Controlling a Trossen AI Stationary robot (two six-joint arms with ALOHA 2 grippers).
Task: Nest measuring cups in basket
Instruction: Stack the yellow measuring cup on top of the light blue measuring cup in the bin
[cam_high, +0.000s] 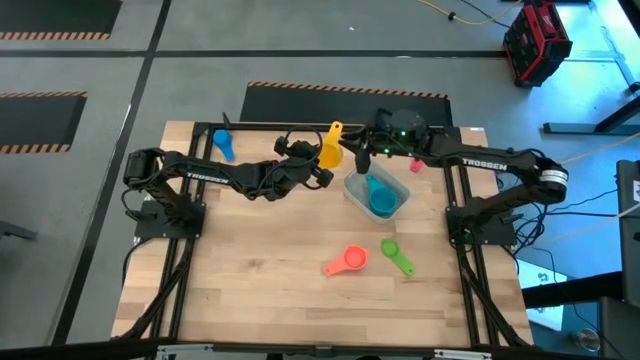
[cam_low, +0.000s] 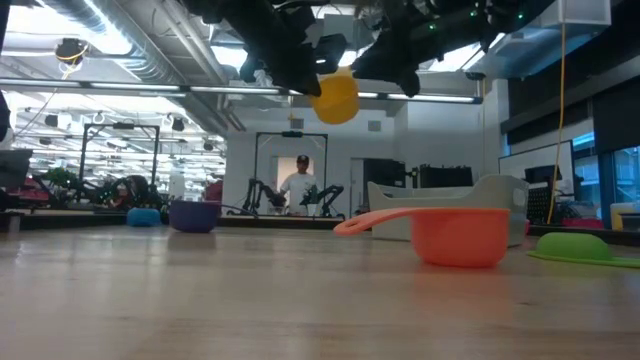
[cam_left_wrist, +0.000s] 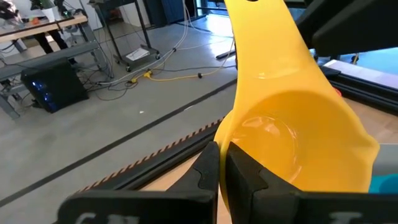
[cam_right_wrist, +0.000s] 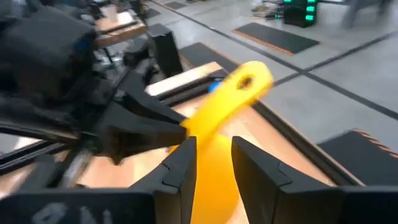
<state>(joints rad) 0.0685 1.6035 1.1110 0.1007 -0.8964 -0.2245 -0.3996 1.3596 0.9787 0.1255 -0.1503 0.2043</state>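
Orange cup and green cup wait at the table's six o'clock, teal sits in the basket—while the left gripper, not yet the right, clamps the yellow cup aloft at twelve—most nesting remains.

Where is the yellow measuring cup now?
In the high view the yellow measuring cup is held in the air by the left end effector, near the table's far edge, just beyond the basket.

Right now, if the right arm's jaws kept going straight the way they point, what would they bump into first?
Probably the left gripper. The right gripper straddles the yellow cup, and beyond it the other arm's dark fingers pinch that cup. Depth is hard to judge.
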